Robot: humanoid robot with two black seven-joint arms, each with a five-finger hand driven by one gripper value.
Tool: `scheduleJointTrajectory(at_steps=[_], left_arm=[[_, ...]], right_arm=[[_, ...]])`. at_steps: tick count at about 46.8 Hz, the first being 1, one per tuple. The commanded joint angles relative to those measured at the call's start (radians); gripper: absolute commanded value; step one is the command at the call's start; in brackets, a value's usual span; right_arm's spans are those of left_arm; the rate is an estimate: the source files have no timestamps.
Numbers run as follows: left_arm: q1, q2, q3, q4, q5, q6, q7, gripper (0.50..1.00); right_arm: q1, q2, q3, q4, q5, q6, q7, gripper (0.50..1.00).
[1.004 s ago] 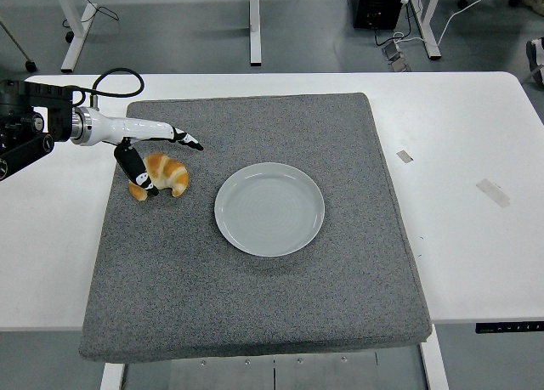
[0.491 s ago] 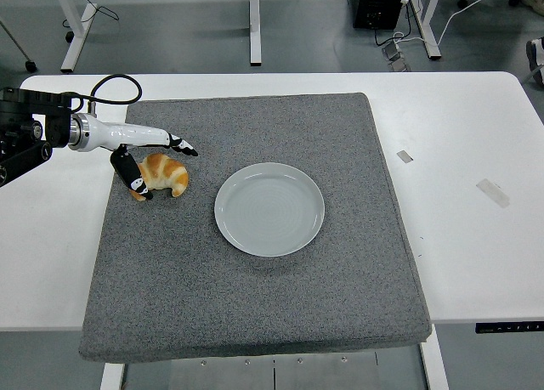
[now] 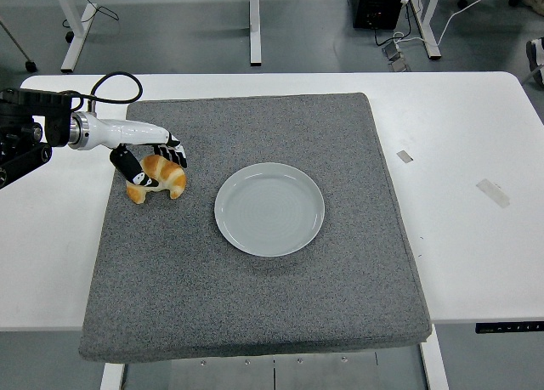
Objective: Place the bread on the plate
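- The grey mat [image 3: 255, 262] covers most of the white counter [image 3: 476, 237], hanging over its near edge; everything the task needs lies on it.
- The plate [image 3: 269, 209] sits bare near the middle of the mat, and serves as the landmark here.
- The bread [image 3: 159, 177], a croissant, lies on the mat to the left of the plate, well apart from it, near the mat's left edge. Its long axis runs roughly left to right, curved ends pointing down toward the near side.
- The left robot hand [image 3: 146, 159] reaches in from the left of the plate and sits directly over the bread, fingers curled around it, thumb on the near-left side; the grasp looks closed.
- Judgement: the carry runs rightward to the plate.
- The right arm is out of sight.
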Motion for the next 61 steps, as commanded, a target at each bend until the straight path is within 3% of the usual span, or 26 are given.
scheduleJointTrajectory(at_steps=[1, 22, 29, 55, 61], left_arm=[[-0.001, 0.0, 0.0, 0.002, 0.002, 0.005, 0.0, 0.681], [-0.004, 0.001, -0.003, 0.005, 0.002, 0.02, 0.0, 0.531], [-0.011, 0.005, -0.005, 0.004, -0.001, 0.02, 0.0, 0.505], [-0.136, 0.049, -0.066, -0.004, -0.014, 0.003, 0.0, 0.517], [-0.196, 0.049, -0.066, -0.004, -0.047, -0.026, 0.0, 0.517]], right_arm=[[0.0, 0.0, 0.0, 0.0, 0.0, 0.001, 0.0, 1.0], [0.0, 0.0, 0.0, 0.0, 0.0, 0.001, 0.0, 1.0], [0.0, 0.0, 0.0, 0.0, 0.0, 0.001, 0.0, 1.0], [-0.001, 0.0, 0.0, 0.0, 0.0, -0.001, 0.0, 1.0], [0.0, 0.0, 0.0, 0.0, 0.0, 0.001, 0.0, 1.0]])
